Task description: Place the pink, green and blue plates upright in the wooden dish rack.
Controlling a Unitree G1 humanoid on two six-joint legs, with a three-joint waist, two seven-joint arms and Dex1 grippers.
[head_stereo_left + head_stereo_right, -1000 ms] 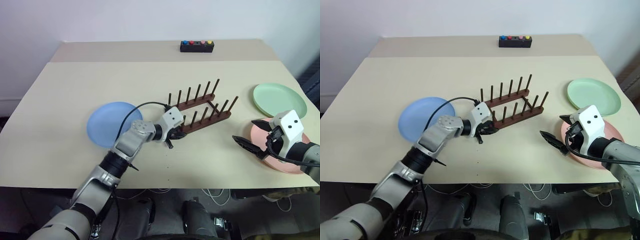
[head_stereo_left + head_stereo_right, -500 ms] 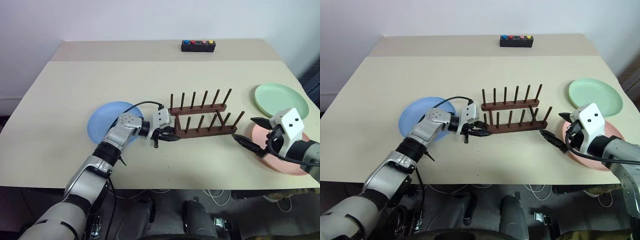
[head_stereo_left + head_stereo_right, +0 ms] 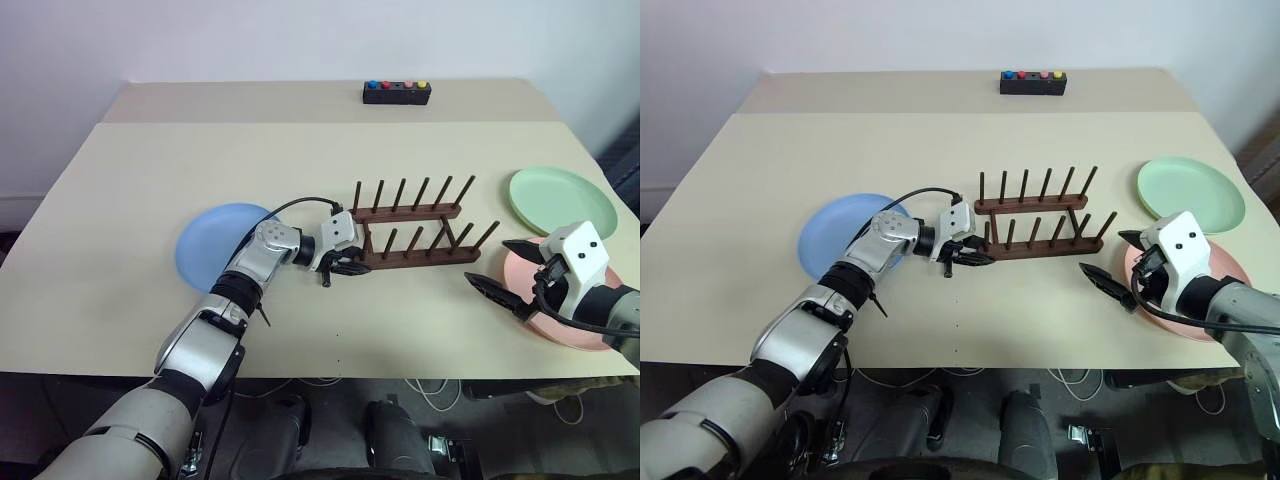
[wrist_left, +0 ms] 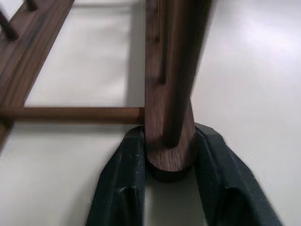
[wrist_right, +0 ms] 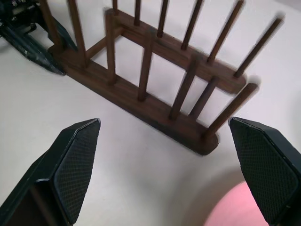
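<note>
Rack (image 3: 420, 238) swung square since earlier | dark wood, round pegs | flat plates

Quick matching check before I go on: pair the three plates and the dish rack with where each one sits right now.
Things:
1. blue plate
2. green plate
3. pink plate
4. wooden dish rack

Places:
A. flat under the right pincer
B. flat at the table's right edge, farther back
C. near rail's end between the left pincer's fingers
D. flat beside the left forearm

Pairs: 1-D, 2-B, 3-A, 4-C
</note>
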